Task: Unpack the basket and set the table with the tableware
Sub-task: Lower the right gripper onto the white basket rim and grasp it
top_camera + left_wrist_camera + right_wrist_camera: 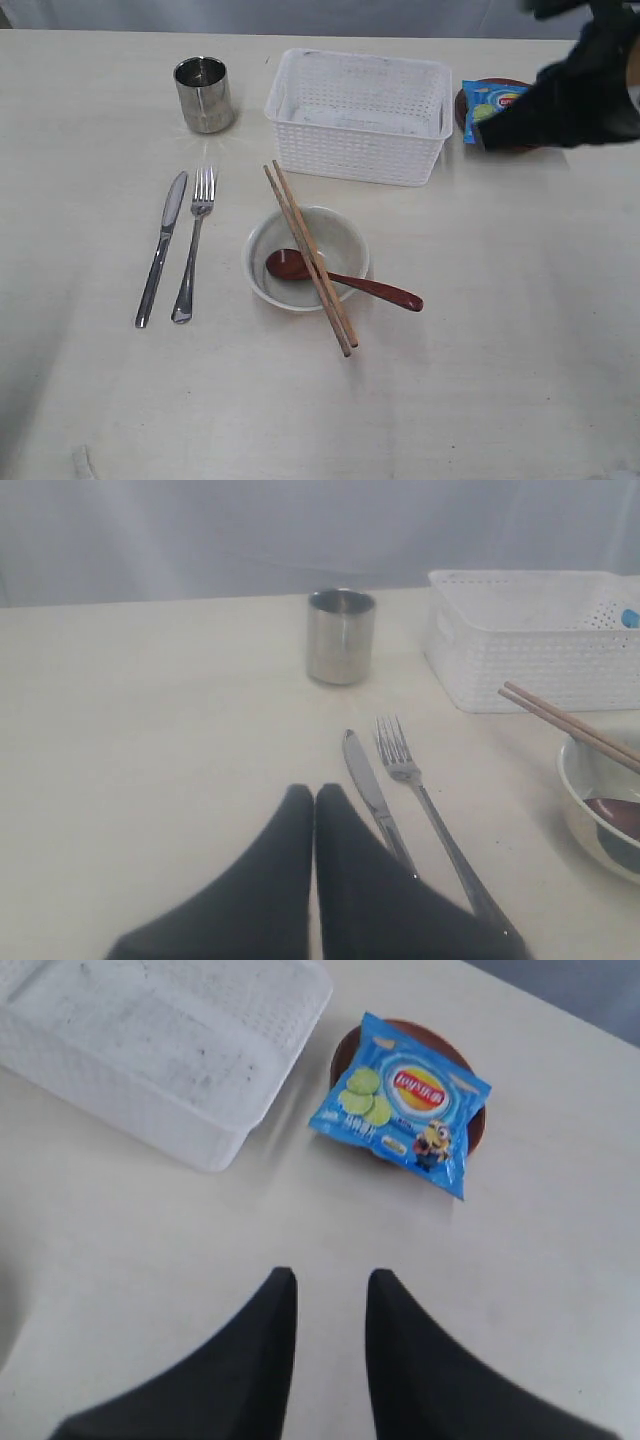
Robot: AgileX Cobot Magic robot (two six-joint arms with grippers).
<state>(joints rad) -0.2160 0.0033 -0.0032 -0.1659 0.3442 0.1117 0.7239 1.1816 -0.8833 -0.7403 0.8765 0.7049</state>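
The right gripper [330, 1278] holds its jaws partly apart with nothing between them, only bare worktop [520, 1260] showing in the gap. Ahead of the tips, and clear of them, a blue snack packet [405, 1100] lies on the small brown plate [430, 1038], covering most of it. Plate and packet sit just beside one short end of the white basket [150, 1050]. The basket itself is off to one side of these jaws, and nothing can be seen in the part of it that shows.

The left gripper [313, 792] has its jaws pressed together, tip to tip, and holds nothing. Just beyond those tips the steel knife [368, 790] and fork [415, 780] lie side by side, not touching (their handles pass out of sight behind one finger). Further out stands the steel cup [340, 637], upright, near the basket's other short end but apart from it.

In the exterior view the cream bowl [338, 232] sits on the camera's side of the basket, near its long wall and clear of it. The wooden chopsticks [308, 255] rest across the bowl's rim as a pair, one end pointing towards the basket. The dark red-brown spoon [350, 282] has its scoop inside the bowl, and its handle passes under the chopsticks and out over the rim away from the basket. Knife and fork lie on that same side of the basket, beyond the bowl towards the cup's end.
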